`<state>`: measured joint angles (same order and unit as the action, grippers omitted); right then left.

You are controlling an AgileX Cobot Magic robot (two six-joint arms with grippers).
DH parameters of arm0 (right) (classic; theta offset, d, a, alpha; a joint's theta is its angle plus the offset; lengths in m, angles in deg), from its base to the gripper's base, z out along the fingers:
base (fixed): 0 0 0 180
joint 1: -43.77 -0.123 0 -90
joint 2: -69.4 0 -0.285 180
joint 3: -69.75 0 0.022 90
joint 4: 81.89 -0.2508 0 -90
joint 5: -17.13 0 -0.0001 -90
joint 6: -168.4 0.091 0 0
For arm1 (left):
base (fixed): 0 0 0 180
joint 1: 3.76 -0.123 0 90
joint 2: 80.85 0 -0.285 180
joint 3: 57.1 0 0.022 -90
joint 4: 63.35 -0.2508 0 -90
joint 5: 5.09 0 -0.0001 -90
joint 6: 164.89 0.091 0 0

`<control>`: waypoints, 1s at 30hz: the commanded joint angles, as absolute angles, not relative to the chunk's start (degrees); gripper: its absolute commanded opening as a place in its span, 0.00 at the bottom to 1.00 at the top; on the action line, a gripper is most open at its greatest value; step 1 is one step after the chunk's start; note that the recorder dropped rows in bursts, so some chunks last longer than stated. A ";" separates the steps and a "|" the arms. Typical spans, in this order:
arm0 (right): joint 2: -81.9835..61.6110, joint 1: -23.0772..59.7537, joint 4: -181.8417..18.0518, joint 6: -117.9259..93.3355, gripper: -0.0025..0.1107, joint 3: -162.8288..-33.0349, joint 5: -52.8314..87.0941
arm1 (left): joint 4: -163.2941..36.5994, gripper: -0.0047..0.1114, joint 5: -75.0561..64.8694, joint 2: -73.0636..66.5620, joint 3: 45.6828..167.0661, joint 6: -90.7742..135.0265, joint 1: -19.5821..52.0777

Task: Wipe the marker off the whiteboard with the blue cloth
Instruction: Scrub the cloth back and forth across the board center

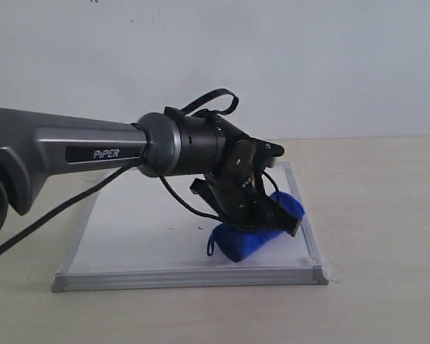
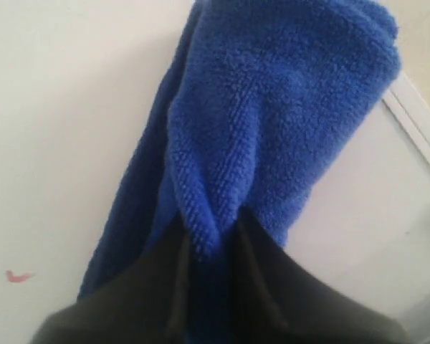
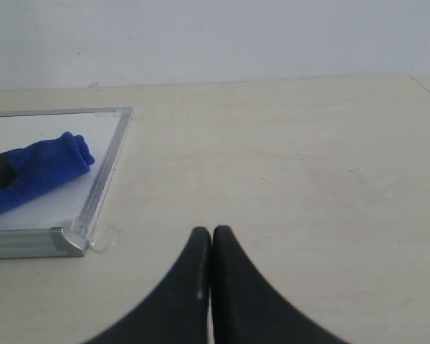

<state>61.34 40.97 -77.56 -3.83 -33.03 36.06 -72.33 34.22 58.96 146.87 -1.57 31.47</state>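
As the left end effector [image 2: 211, 240] pinches the rolled blue cloth [image 2: 272, 122], the right end effector [image 3: 212, 233] sits closed.

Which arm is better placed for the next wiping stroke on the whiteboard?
Left. The left gripper is shut on the blue cloth, lying on the whiteboard, with a red marker trace nearby. The right gripper is shut, empty, above the table off the board.

The left arm [image 1: 72, 150] reaches in from the left, wrist bent downward. The left gripper [image 1: 271, 215] points down, its dark fingers [image 2: 272, 287] pinched on a fold of the blue cloth [image 2: 272, 129]. The right gripper [image 3: 212, 235] sits well above the table, fingertips touching.
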 commanded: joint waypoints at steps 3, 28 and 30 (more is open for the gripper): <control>61.61 41.42 -77.23 -3.86 0.02 -33.03 35.76 | -82.52 0.07 40.79 59.28 147.08 -8.79 26.58; 61.61 41.42 -77.23 -3.86 0.02 -33.03 35.76 | -96.77 0.07 47.89 59.39 147.08 -12.28 28.33; 61.61 41.42 -77.23 -3.86 0.02 -33.03 35.76 | -96.87 0.07 51.84 59.39 147.08 -12.28 26.05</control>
